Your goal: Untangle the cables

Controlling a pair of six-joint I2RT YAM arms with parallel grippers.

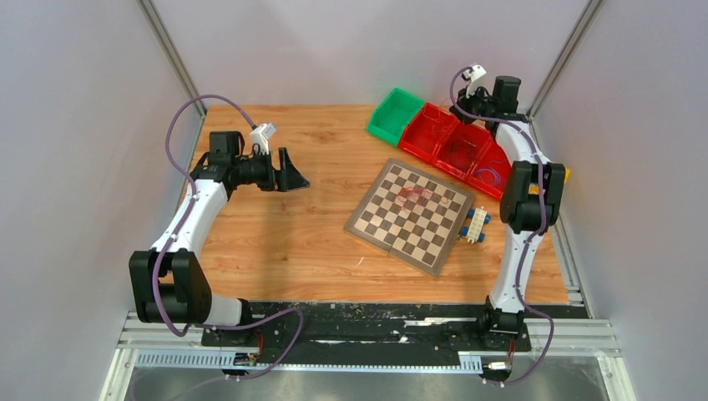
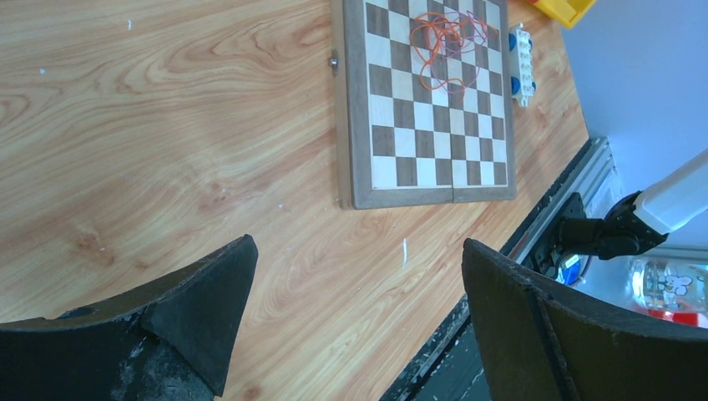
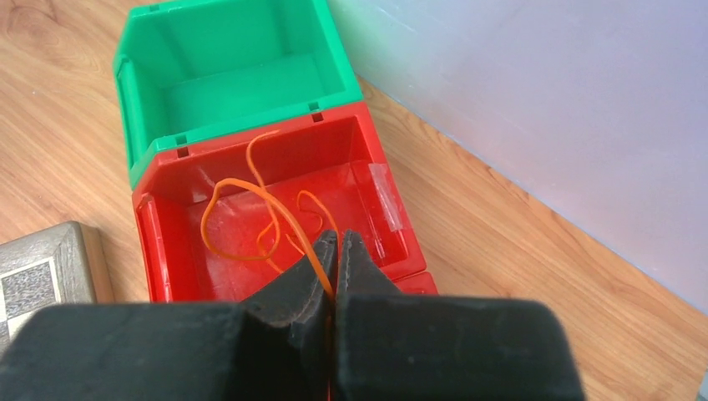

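R claw [image 3: 336, 244] pinches one orange wire [image 3: 250, 192] over the red bin [image 3: 250, 144], just past far right side of board [image 1: 401, 230]. L claw [image 2: 357, 251] gapes wide, left of board; other cables [image 2: 442, 42] lie tangled on it.

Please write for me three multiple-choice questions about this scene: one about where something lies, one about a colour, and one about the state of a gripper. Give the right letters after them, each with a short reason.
1. The tangle of cables lies: A) on the chessboard; B) on bare wood; C) hanging in the air.
2. The bin under the orange wire in the right gripper is: A) green; B) red; C) yellow.
3. The left gripper is: A) shut on a wire; B) open and empty; C) shut and empty.

Answers: 1 A, the strands rest on its squares. 2 B, the wire's loops show against red walls. 3 B, its fingers stand wide apart with nothing between them.
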